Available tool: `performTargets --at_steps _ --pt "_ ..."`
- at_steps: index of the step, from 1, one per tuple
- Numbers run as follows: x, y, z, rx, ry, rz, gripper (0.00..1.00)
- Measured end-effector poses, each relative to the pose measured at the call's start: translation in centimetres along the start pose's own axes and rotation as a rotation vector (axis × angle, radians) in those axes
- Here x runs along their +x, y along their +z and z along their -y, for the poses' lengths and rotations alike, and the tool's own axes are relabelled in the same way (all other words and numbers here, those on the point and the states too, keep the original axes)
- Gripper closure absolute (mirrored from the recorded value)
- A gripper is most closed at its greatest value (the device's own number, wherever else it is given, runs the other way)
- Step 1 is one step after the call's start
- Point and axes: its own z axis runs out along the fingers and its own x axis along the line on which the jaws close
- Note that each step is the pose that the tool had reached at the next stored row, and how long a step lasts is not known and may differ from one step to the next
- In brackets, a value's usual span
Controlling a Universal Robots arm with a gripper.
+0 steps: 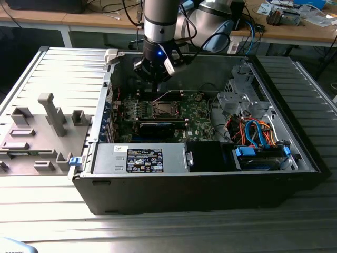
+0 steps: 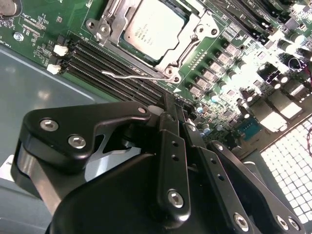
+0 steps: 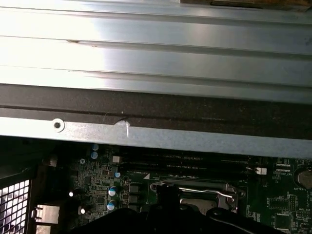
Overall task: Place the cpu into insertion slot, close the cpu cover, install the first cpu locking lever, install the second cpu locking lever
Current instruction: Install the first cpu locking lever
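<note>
The cpu (image 2: 153,27), a silver-grey square, lies in the insertion slot (image 1: 165,109) on the green motherboard (image 1: 197,108). The cpu cover (image 2: 171,54), a silvery frame, lies flat around it. A thin wire locking lever (image 2: 131,75) runs along the socket's edge beside the memory slots; the same lever (image 3: 210,191) shows in the first wrist view. My gripper (image 2: 174,106) hangs just above the board by the socket's lever side, its two black fingers (image 2: 168,146) pressed together with nothing between them. In the exterior view the gripper (image 1: 157,84) is over the board's back edge.
The open black computer case (image 1: 174,184) encloses the board. Its back wall (image 3: 156,134) stands close behind the gripper. A long black expansion card (image 1: 158,126), a power supply (image 1: 139,158) and a drive cage with cables (image 1: 253,132) sit around the socket. Grey fixtures (image 1: 50,113) stand on the exterior view's left.
</note>
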Motion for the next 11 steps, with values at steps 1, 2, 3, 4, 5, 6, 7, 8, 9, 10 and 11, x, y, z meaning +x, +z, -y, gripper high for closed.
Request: performTargets --at_steps 1,2,3,4,5,6,7,8,9,10,11 --pt "-0.01 0.01 0.00 0.0000 0.000 0.0000 0.89" --pt "-0.03 0.04 0.01 0.0000 0.000 0.0000 0.89" --pt "-0.06 0.07 0.01 0.0000 0.000 0.0000 0.89" --pt "-0.07 0.08 0.01 0.0000 0.000 0.0000 0.89" --pt "-0.08 0.09 0.01 0.0000 0.000 0.0000 0.89" --pt "-0.09 0.10 0.01 0.0000 0.000 0.0000 0.89" --pt "-0.10 0.11 0.02 0.0000 0.000 0.0000 0.89" --pt "-0.11 0.12 0.02 0.0000 0.000 0.0000 0.89" --pt "-0.12 0.13 0.02 0.0001 0.000 0.0000 0.89" --pt "-0.13 0.15 0.02 0.0001 0.000 0.0000 0.89" --pt "-0.14 0.16 0.02 0.0000 0.000 0.0000 0.89"
